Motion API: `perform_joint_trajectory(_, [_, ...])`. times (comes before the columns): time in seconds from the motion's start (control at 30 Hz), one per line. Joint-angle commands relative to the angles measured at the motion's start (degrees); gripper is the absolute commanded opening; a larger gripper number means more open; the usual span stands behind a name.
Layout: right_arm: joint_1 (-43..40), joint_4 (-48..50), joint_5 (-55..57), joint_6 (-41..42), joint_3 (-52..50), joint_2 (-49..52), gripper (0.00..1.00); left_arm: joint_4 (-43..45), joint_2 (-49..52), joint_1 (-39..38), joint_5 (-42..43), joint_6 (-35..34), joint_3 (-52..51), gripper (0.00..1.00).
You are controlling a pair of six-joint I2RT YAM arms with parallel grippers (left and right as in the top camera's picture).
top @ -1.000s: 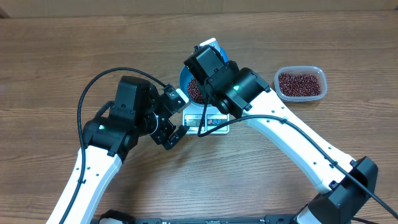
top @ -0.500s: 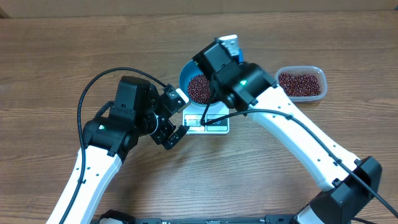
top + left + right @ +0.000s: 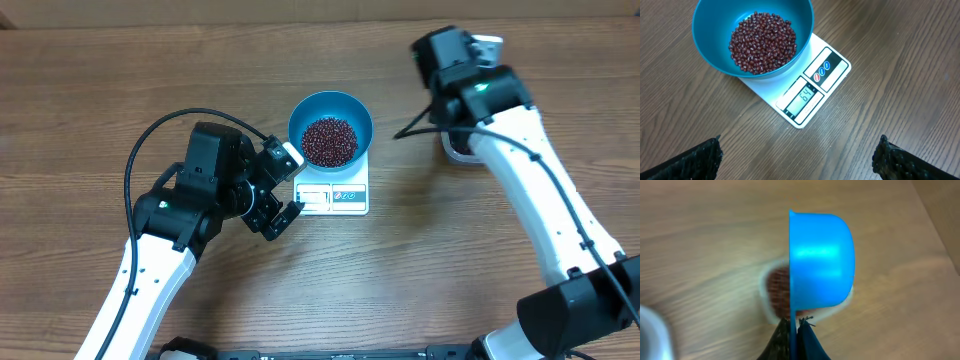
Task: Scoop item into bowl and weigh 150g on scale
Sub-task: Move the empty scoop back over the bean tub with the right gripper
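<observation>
The teal bowl (image 3: pixel 304 113) stands on the white scale (image 3: pixel 335 197) and holds a heap of dark red beans (image 3: pixel 329 141). In the left wrist view the bowl (image 3: pixel 710 30), its beans (image 3: pixel 762 42) and the scale (image 3: pixel 815 95) lie ahead, and the display reads 64. My left gripper (image 3: pixel 797 160) is open just left of the scale, empty, above bare wood. My right gripper (image 3: pixel 794 326) is shut on the handle of a small blue scoop (image 3: pixel 822 260). The scoop is turned on its side over the clear tub (image 3: pixel 766 287) of beans.
In the overhead view my right arm (image 3: pixel 500 110) covers most of the clear tub (image 3: pixel 452 150) at the back right. My left arm (image 3: pixel 200 190) sits left of the scale. Bare wooden table (image 3: pixel 90 110) surrounds everything.
My right arm has swung from over the bowl to the back right above the tub, taking the scoop along. The bowl is now uncovered. The left arm has stayed still.
</observation>
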Motion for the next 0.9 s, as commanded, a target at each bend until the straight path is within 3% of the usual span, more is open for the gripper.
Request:
perform_joint_trajectory(0.0, [-3.5, -0.74, -2.05, 1.14, 0.92, -0.96, 0.04, -0.04, -0.33, -0.37, -0.02, -1.22, -0.61, 1.0])
perform_joint_trajectory(0.87, [-5.81, -0.87, 1.68, 0.46, -3.82, 8.02, 0.04, -0.04, -0.33, -0.37, -0.22, -1.22, -0.61, 1.0])
